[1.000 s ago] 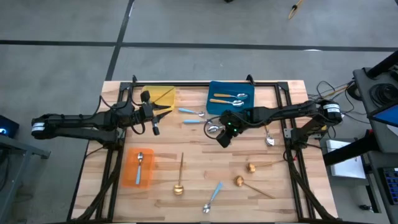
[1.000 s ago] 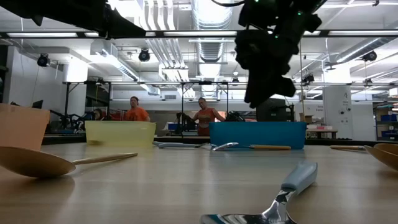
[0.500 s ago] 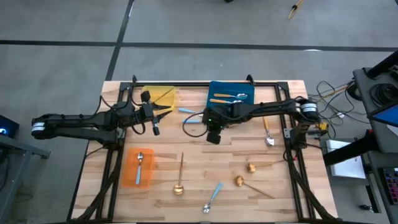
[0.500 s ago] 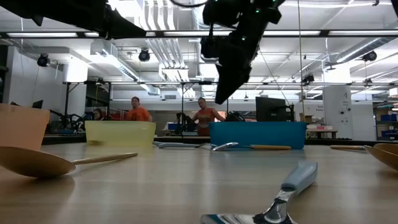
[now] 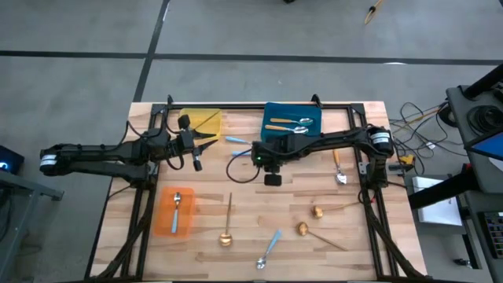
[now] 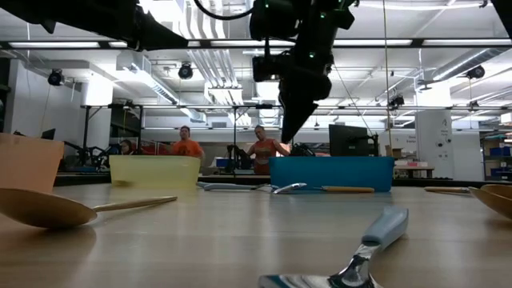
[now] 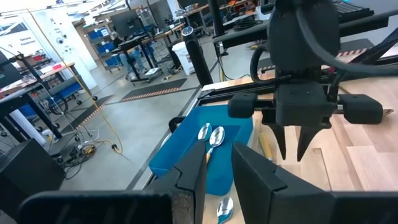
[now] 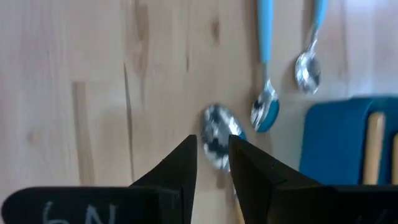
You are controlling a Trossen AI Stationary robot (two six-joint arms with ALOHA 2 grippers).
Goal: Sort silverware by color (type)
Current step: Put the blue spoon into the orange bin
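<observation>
My right end effector hangs above the worktop, fingers narrowly parted and seemingly empty, so I should centre over the nearby blue-handled spoons before descending.

A rectangular blue plastic tray holds two silver spoon bowls; the other arm's dark gripper points down beside it.

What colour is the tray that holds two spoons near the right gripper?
Blue tray; the high view shows it best.
</observation>
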